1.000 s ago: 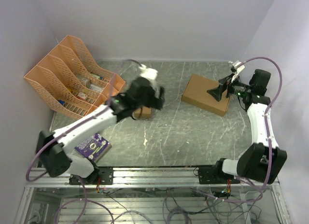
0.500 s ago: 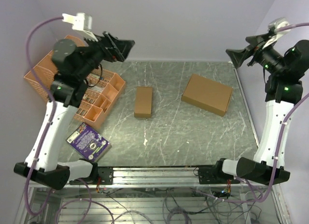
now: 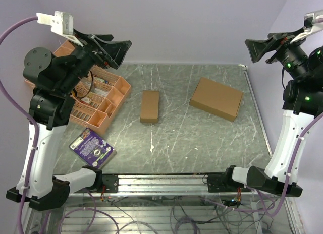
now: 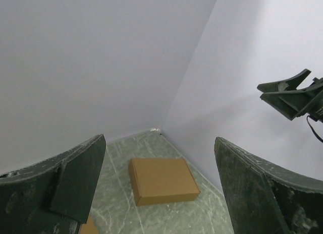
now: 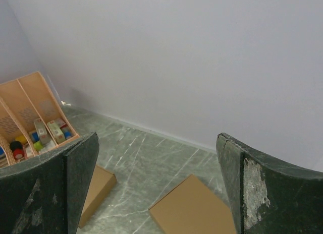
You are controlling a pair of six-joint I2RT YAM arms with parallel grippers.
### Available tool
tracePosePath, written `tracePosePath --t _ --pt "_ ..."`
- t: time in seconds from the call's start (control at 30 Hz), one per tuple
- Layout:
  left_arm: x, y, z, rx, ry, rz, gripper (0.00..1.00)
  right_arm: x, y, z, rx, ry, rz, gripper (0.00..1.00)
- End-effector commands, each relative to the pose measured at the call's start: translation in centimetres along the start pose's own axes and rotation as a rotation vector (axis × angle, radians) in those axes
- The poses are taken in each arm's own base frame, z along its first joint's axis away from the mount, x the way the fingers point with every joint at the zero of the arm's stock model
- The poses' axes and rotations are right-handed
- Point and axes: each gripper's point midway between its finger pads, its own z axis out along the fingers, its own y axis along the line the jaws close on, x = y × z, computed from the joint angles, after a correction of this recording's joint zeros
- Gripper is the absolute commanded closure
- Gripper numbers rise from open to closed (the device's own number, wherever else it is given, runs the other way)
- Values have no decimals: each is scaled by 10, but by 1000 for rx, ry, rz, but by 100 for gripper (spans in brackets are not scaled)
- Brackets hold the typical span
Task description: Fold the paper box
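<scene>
A grey marbled desk was enclosed by pale lilac walls. The paper box, a small narrow box, was laid flat near the desk's middle, nearer the far edge. A larger cardboard box was set apart towards the far right corner. The left gripper and right gripper were held high above the desk, each spread wide with nothing gripped.
</scene>
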Motion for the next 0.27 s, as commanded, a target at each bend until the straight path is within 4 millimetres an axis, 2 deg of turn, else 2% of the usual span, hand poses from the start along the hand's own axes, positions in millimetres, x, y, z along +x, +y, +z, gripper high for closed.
tracePosePath --t 0.0,0.23 --pt "16 5 0 -6 63 -16 1 -4 -2 -6 40 -4 43 0" --pt "27 14 5 -20 83 -10 1 7 -10 -3 35 16 40 0"
